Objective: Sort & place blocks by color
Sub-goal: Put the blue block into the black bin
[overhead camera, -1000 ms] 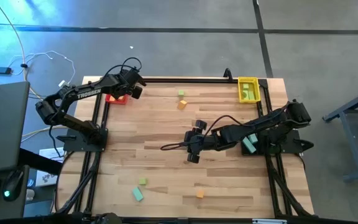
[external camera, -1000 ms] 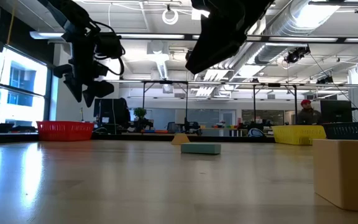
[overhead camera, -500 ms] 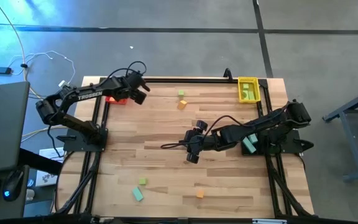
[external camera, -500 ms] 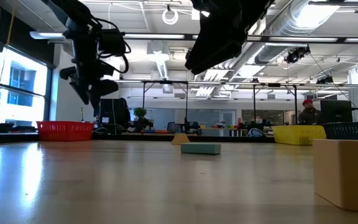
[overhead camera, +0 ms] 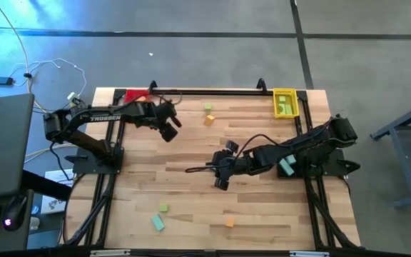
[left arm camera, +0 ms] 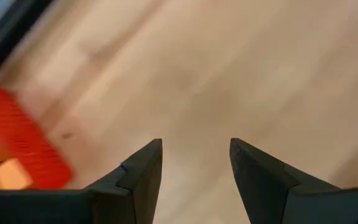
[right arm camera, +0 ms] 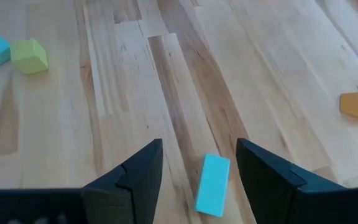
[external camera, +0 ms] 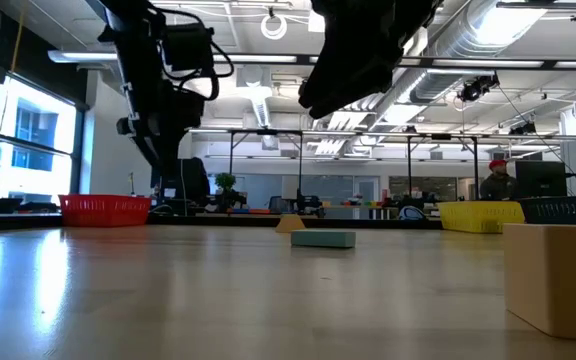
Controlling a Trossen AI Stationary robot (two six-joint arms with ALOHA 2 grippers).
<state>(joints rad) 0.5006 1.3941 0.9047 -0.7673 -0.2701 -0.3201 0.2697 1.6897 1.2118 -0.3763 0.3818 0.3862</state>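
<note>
My left gripper [overhead camera: 169, 130] hangs open and empty over bare wood, to the right of the red tray [overhead camera: 135, 94]. My right gripper [overhead camera: 221, 177] is open above the table's middle. A teal block [right arm camera: 212, 185] lies flat on the wood below it and shows between its fingers [right arm camera: 199, 144] without touching them. Loose blocks rest on the table: a green one [overhead camera: 208, 107] and an orange one [overhead camera: 209, 120] at the far side, and a green one [overhead camera: 163, 208], a teal one [overhead camera: 158, 223] and an orange one [overhead camera: 229, 223] near the front edge.
The yellow tray [overhead camera: 285, 102] at the far right corner holds green blocks. The red tray [left arm camera: 27, 146] has an orange block in it. In the low view an orange block [external camera: 558, 278] stands close at the right. A person [external camera: 495, 178] is in the room behind.
My left gripper has swung from above the red tray toward the table's middle, going right and nearer, and has rolled about its own axis as it went. Its fingers stay open and empty. My right gripper has kept still over the teal block.
</note>
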